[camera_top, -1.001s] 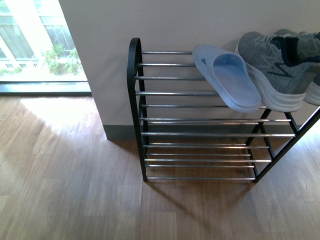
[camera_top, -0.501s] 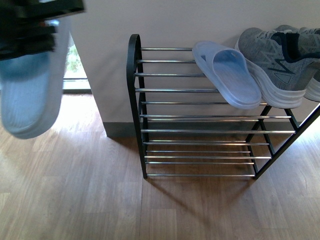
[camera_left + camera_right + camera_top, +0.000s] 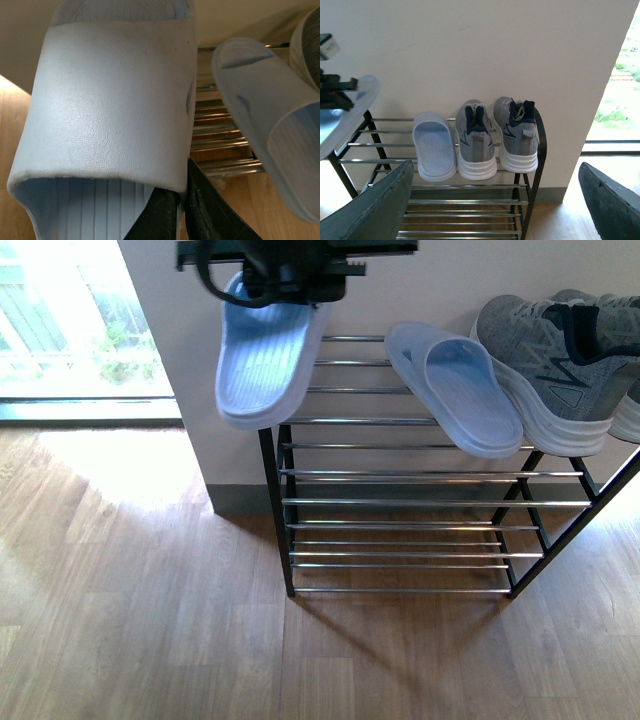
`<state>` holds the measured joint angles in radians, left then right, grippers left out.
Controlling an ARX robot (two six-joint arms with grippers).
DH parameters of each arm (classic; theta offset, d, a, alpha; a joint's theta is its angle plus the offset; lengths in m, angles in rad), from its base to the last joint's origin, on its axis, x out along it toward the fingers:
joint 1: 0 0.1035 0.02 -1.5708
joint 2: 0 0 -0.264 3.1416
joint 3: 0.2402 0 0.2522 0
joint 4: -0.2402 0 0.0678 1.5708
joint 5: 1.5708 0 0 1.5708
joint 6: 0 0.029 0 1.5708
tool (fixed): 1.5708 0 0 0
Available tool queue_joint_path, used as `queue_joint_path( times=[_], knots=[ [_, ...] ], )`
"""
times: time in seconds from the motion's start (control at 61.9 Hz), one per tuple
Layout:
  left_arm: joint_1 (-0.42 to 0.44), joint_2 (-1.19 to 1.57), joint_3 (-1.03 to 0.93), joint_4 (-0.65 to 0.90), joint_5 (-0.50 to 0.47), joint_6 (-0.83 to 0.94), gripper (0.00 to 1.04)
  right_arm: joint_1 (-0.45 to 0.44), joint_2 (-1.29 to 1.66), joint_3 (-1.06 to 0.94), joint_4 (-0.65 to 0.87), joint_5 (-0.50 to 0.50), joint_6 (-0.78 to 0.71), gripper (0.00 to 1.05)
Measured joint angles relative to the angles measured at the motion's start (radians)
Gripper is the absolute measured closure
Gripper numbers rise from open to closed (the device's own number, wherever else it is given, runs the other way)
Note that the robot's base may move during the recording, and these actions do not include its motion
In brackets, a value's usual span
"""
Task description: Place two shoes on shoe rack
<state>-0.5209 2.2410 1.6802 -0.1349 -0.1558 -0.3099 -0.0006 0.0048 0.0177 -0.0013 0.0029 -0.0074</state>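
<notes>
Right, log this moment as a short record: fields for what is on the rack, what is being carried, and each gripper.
top tier of shoe rack: one pale blue slide, two grey sneakers
lower tiers: no shoes in view
carried item: second pale blue slide, in the air over the rack's left end
left gripper: shut on the second slide
right gripper: open, holding nothing, facing the rack
floor: wood
</notes>
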Motion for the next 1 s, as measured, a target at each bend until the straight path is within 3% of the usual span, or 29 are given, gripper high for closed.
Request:
queue_joint_path(
  times=[0.339,0.565,0.824,0.937,1.001],
  knots=[
    [-0.028,0.367,0.537,-0.212,-0.050,-0.081,1.03,0.000,0.000,0.000,0.000,0.000,0.000,0.09],
    [-0.039,0.474,0.652,-0.287,-0.053,-0.135,1.02,0.000,0.000,0.000,0.000,0.000,0.000,0.09],
    [-0.039,0.447,0.646,-0.264,-0.020,-0.153,0.61,0.000,0.000,0.000,0.000,0.000,0.000,0.09],
    [-0.023,0.290,0.495,-0.170,-0.003,-0.154,0.38,0.000,0.000,0.000,0.000,0.000,0.000,0.09],
    [-0.006,0.115,0.335,-0.068,-0.048,-0.109,0.22,0.000,0.000,0.000,0.000,0.000,0.000,0.09]
  ],
)
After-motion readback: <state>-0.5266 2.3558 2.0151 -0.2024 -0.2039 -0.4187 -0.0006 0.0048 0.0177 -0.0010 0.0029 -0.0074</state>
